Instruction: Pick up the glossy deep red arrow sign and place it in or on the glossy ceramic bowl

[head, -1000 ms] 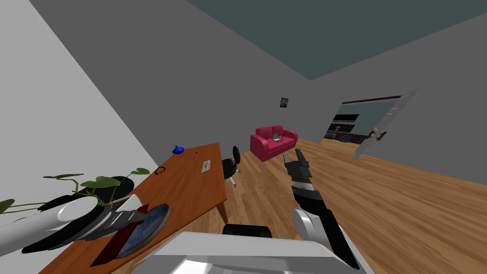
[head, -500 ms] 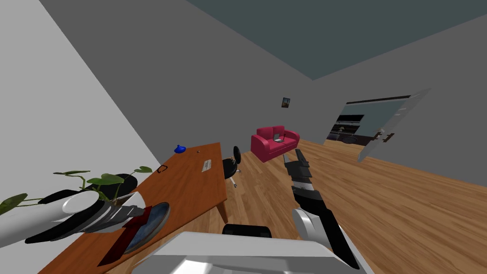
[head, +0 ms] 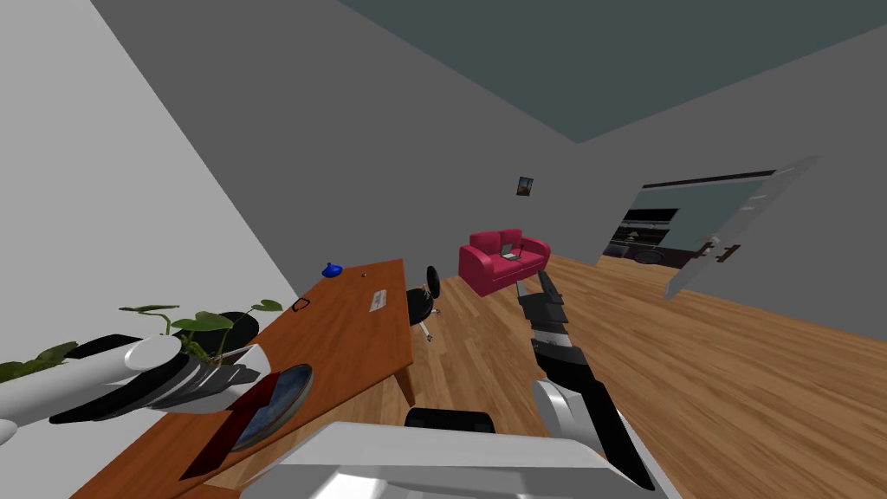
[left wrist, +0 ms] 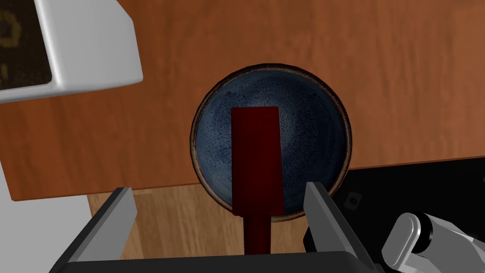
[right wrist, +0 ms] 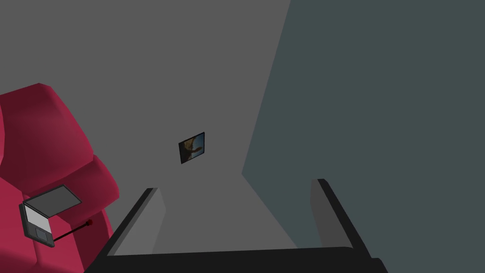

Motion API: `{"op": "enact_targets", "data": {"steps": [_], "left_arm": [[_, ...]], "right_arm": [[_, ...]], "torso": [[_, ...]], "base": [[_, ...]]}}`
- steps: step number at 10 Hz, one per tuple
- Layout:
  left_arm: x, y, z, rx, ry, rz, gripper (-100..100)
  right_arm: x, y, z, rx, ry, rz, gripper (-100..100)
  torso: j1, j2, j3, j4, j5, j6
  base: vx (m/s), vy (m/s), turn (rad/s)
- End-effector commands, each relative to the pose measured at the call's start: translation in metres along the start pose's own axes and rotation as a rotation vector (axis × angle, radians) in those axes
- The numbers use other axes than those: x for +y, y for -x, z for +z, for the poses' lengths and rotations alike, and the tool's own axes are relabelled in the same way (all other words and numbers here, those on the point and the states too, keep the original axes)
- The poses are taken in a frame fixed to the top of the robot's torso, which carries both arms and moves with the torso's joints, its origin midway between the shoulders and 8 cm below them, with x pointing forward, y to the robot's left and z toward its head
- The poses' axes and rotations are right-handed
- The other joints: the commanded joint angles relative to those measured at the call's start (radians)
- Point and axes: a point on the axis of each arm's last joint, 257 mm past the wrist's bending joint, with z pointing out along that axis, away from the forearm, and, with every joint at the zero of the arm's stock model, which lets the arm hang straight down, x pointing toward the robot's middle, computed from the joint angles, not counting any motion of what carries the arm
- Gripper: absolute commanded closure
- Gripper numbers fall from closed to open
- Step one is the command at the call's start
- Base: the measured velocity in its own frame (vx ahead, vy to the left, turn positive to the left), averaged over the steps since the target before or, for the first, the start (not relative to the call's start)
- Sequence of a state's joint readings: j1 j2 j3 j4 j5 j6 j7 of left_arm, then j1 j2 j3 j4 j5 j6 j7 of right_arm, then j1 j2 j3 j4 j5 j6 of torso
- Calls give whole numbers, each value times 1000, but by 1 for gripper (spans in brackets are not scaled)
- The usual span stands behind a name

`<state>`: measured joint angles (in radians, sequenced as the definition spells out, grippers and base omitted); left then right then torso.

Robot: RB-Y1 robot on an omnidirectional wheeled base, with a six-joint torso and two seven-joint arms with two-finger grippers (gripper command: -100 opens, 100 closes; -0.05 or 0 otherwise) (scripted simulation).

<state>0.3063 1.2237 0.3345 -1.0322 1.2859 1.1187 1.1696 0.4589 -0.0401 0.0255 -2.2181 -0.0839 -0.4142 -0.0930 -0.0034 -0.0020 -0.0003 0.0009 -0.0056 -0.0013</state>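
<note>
— One thing has changed in the last second, hasn't it?
— Yes. The left arm [head: 87, 390] has risen. The left claw [left wrist: 218, 187] now hangs above the round, glossy dark blue bowl with a brown rim [left wrist: 308, 132], blades wide, touching nothing. My head has swung a little too, so the room's shift is my own.
— Meaning?
— I judge the drop made. The flat, glossy deep red arrow sign [left wrist: 257, 156] is released, so only clearing the arm seems left.
— Containers, biggest first?
— On the brown wooden counter [head: 346, 329], the white square planter [left wrist: 90, 52] stands at ten o'clock of the bowl. It holds dark soil and a green leafy plant [head: 199, 325]. The bowl sits at the counter's near edge, about nine o'clock of my chest. It holds the sign's broad part, and the narrow stem overhangs the rim toward the claw.
— Could it slide off?
— Possibly. It seems to lean on the rim.
— The right claw [right wrist: 235, 185]?
— Idle at one o'clock, blades wide, empty.
</note>
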Motion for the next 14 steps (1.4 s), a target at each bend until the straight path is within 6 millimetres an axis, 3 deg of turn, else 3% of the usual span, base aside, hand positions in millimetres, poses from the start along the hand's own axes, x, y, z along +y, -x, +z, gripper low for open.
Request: {"op": "enact_targets", "data": {"steps": [1,6,8,13,14], "left_arm": [[-11,-6,-2,2,-25,20,-100],[-24,-26,-8,22,-40,7,-100],[-34,-25,-10,3,-54,33,-100],[-32,-40,-12,12,-35,18,-100],[-31,-34,-12,-12,-22,36,-100]], "right_arm": [[0,0,0,0,0,0,0],[0,0,0,0,0,0,0],[0,0,0,0,0,0,0],[0,0,0,0,0,0,0],[0,0,0,0,0,0,0]], "torso": [[0,0,0,0,0,0],[-1,0,0,0,0,1],[-1,0,0,0,0,0],[0,0,0,0,0,1],[0,0,0,0,0,1]], "base": [[16,-35,78],[8,-19,32],[11,-36,81],[6,-18,35],[10,-33,109]]}}
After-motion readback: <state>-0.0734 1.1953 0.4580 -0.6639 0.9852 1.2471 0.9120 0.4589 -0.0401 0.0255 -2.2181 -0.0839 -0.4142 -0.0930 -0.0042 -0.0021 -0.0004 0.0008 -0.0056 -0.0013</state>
